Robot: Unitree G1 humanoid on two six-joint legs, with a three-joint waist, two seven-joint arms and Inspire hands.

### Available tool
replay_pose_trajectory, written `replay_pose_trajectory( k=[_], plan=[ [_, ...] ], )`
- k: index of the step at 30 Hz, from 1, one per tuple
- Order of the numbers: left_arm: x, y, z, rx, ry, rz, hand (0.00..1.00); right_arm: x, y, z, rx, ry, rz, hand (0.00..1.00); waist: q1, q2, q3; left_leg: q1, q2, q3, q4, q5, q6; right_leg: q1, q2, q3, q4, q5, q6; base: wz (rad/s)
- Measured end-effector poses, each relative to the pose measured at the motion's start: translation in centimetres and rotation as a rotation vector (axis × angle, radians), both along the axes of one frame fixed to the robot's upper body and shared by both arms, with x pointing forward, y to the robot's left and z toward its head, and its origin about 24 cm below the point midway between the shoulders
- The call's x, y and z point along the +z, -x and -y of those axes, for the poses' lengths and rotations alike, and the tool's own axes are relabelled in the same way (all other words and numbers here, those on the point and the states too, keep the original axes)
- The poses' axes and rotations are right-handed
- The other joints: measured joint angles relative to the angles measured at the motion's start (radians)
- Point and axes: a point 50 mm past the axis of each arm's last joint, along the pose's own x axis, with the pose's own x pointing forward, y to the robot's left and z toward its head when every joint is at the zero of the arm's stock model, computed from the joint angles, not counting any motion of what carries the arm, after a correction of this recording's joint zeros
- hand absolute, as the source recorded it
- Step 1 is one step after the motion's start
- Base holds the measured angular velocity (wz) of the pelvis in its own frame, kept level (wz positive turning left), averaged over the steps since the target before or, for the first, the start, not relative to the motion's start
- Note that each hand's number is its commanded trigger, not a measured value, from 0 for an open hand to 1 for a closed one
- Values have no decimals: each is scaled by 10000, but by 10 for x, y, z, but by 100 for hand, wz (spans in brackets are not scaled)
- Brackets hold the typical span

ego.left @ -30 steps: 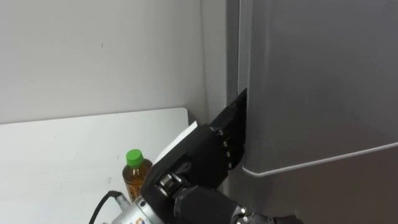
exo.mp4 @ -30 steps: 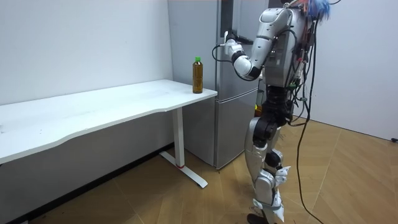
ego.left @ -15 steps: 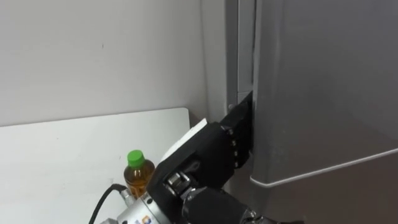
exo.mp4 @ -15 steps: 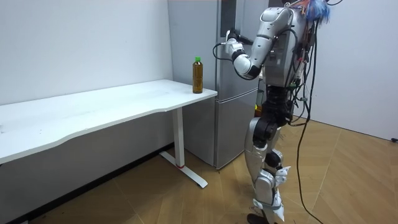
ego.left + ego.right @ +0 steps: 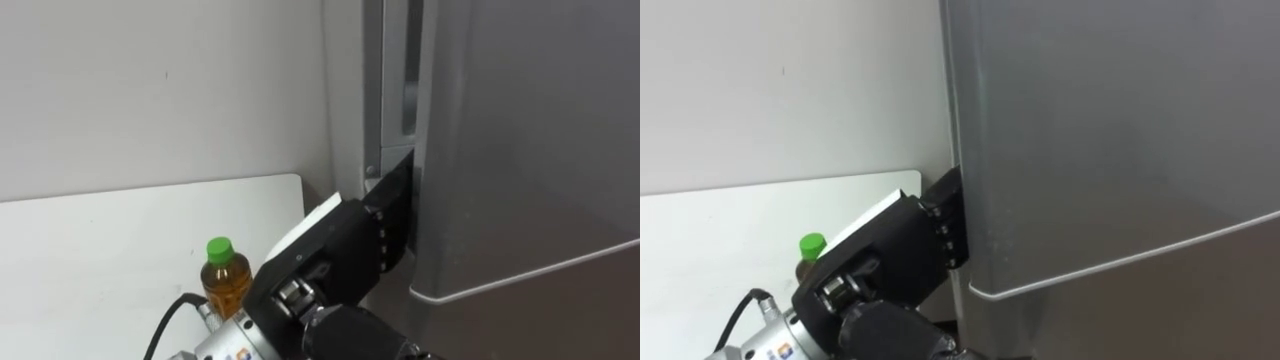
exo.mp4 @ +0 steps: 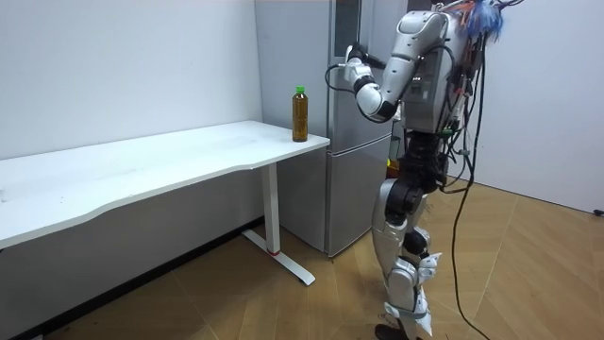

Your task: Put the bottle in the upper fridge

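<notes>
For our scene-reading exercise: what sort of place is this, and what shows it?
Probably a plain room set up for housework trials, not a furnished kitchen: a tall grey fridge stands beside a long white table against a bare wall, on a wood floor.

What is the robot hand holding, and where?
Not the green-capped brown bottle, free on the white table. The left robot hand is at the side edge of the grey upper fridge door; whether it grips cannot be told.

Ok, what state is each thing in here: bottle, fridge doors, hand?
Bottle: upright on the table, cap on, untouched.
Upper fridge door: ajar, narrow gap at its edge.
Lower fridge door: shut.
Left hand: at the upper door's edge, against it.
</notes>
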Motion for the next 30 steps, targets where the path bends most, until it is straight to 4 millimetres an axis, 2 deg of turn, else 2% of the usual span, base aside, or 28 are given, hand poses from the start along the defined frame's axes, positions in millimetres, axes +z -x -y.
replay_pose_trajectory(
  k=[11, 18, 23, 30],
  plan=[
    [5, 0, 7, -107, -133, 295, 0, 0, -3, 0, 107, 274, 64, 0, -65, 40, 19, -92, -29, 16, -2, 1, 2, -41, -47, 63, -14, 42, 48, 4],
    [7, 0, 11, -163, 44, 346, 0, 1, -8, -1, 276, 410, 134, 0, -330, 107, 30, -128, -36, 182, -11, 1, 2, -85, -55, 254, -29, 43, 50, 0],
    [13, 4, 24, -833, 212, 553, 0, 2, -12, 0, 487, 490, 197, 0, -403, 173, 57, -120, -79, 269, -10, 1, 2, -83, -112, 283, -33, 53, 70, -1],
    [19, 18, 50, -2900, 278, 868, 0, 3, -16, -1, 705, 368, 306, 0, -711, 226, 91, -71, -118, 330, -36, 2, 2, -90, -131, 470, -45, 60, 87, -6]
  ],
)
